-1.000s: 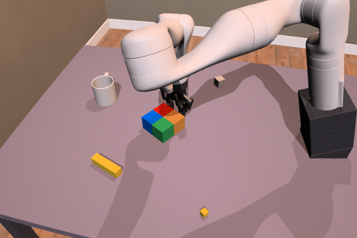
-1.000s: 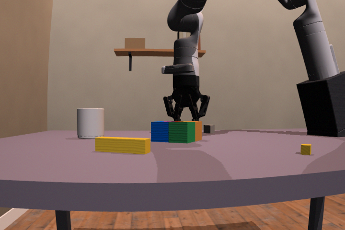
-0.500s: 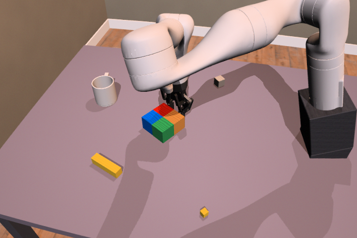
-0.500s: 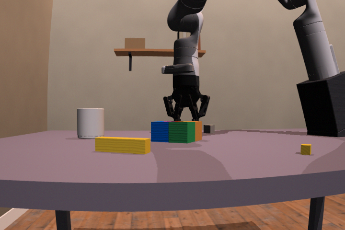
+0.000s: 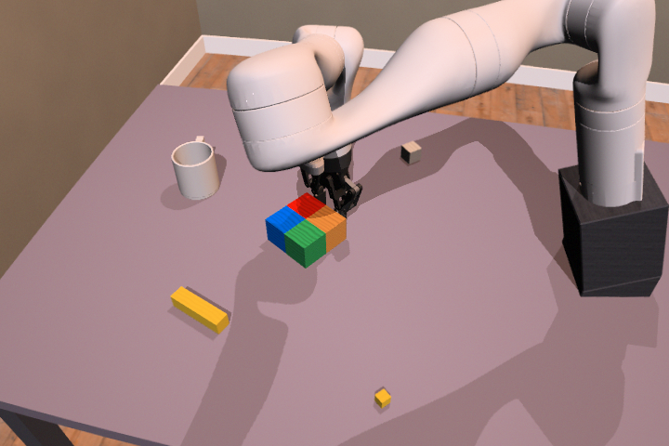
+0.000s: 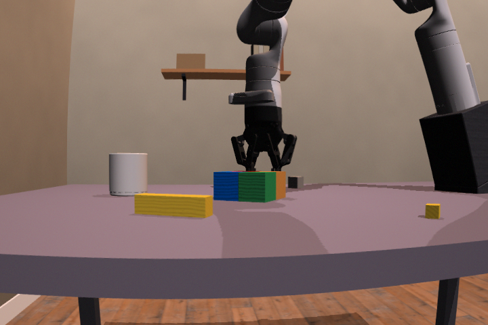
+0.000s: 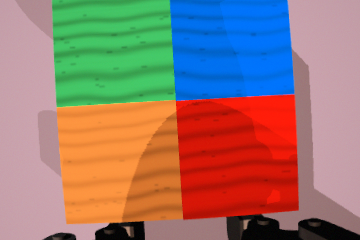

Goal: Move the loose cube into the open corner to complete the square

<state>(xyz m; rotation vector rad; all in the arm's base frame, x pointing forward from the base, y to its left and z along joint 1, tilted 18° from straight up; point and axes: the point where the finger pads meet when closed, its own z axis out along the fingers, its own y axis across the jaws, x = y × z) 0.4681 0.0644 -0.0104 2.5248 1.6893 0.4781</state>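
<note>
Four cubes stand together as a two-by-two square: red (image 5: 306,204) (image 7: 228,175), orange (image 5: 336,233) (image 6: 280,185) (image 7: 93,160), green (image 5: 305,247) (image 6: 251,186) (image 7: 113,50) and blue (image 5: 276,231) (image 6: 225,186) (image 7: 258,50). In the wrist view no gap shows at the seams and the outer edges line up. My gripper (image 5: 332,203) (image 6: 263,168) (image 7: 185,219) points down, partly open and empty, beside the outer faces of the red and orange cubes. The cubes hide its fingertips in the exterior view, so contact cannot be told.
A white mug (image 5: 197,176) (image 6: 127,174) stands beyond the blue cube. A yellow bar (image 5: 198,309) (image 6: 171,205) and a small yellow cube (image 5: 382,398) (image 6: 432,210) lie nearer the front. A small grey-brown cube (image 5: 411,152) (image 6: 295,181) lies behind. The black robot base (image 5: 614,247) (image 6: 459,149) is at right.
</note>
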